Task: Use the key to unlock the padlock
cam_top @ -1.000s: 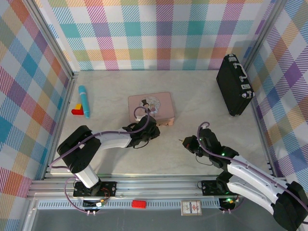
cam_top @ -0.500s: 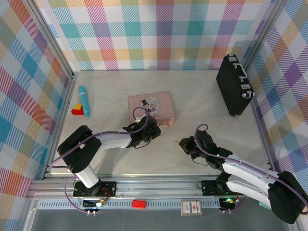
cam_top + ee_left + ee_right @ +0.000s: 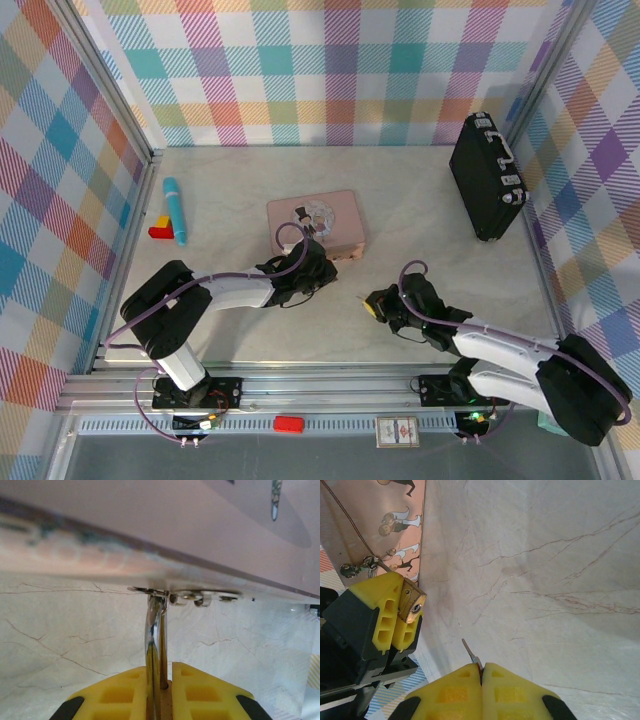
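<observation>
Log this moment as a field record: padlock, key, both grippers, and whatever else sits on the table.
padlock: brass body, keyhole face exposed; shackle runs up to the clasp on the pink tin
key: thin sliver, apart from the padlock, not inserted
left gripper: shut on the padlock
right gripper: shut on the key, which sticks out past the fingertips
elsewhere: black case at far right; blue marker and red-yellow block at far left
</observation>
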Available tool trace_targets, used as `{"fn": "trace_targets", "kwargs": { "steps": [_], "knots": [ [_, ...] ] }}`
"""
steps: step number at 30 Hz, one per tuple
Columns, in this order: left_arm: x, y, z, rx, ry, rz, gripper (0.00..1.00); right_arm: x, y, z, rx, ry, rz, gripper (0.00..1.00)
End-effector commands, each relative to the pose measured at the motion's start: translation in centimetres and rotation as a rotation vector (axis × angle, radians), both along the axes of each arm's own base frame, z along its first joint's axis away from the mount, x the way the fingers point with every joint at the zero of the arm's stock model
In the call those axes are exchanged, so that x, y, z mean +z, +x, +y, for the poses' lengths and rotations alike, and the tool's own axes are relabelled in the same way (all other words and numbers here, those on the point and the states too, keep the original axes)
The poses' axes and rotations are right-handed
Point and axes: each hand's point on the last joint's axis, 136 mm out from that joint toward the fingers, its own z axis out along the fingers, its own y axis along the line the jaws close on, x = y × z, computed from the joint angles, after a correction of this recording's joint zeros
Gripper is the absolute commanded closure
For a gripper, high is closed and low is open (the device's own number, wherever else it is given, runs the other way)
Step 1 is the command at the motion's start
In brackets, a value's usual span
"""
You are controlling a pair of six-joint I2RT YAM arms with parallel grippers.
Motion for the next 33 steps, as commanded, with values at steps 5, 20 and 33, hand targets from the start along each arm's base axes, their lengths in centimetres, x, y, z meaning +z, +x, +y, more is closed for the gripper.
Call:
{"fn": "trace_targets", "kwargs": {
  "steps": [5, 20, 33],
  "knots": [
    [1.3, -0.3, -1.9, -0.019, -0.097, -0.024, 1.00, 1.1, 0.4, 1.6, -0.011, 0.115, 0.020, 1.00],
    [2.1, -0.3, -2.3, 0.006, -0.180, -0.024, 1.00, 0.8, 1.2, 2.9, -0.045, 0.210, 0.070, 1.00],
    [2.4, -0.3, -2.5, 0.026, -0.246, -0.022, 1.00, 0.8, 2.0, 3.1, -0.093, 0.268, 0.071, 1.00]
  ]
}}
